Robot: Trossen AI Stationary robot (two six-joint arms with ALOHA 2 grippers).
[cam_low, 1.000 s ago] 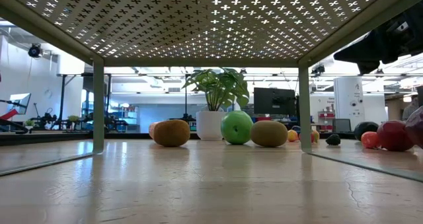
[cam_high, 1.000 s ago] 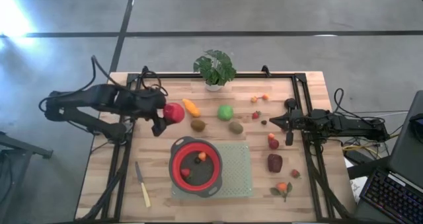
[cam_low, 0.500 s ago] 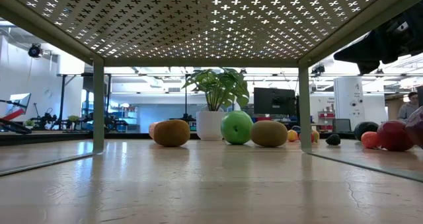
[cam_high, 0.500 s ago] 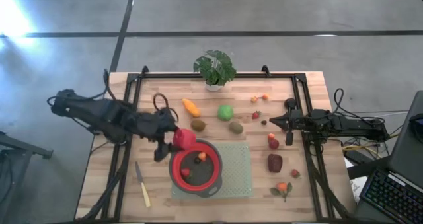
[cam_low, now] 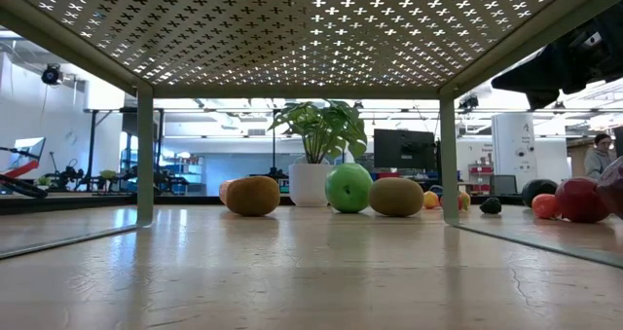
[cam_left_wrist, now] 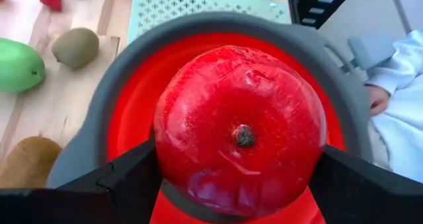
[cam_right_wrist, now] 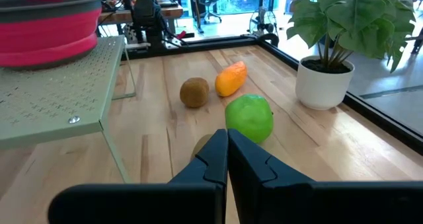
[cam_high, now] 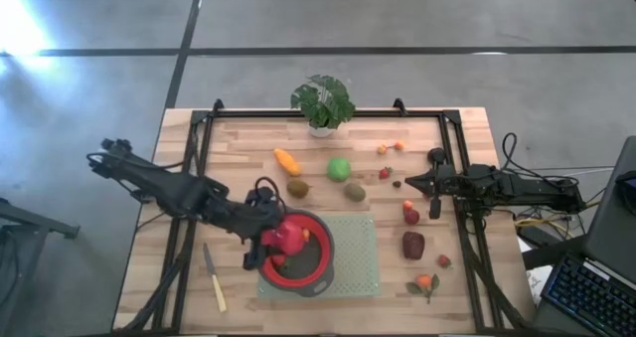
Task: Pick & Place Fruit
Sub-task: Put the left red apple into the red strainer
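The left tool (cam_high: pixel 276 240), pinching the red apple (cam_left_wrist: pixel 239 129), has moved from beside the bowl (cam_high: pixel 320 270) to over it.

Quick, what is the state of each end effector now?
Left end effector: closed on the red apple, over the red bowl.
Right end effector: shut, holding nothing.

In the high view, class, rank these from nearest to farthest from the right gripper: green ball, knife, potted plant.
From the right gripper:
1. Green ball, mid-table, toward the far edge.
2. Potted plant, at the far edge.
3. Knife, near-left corner.
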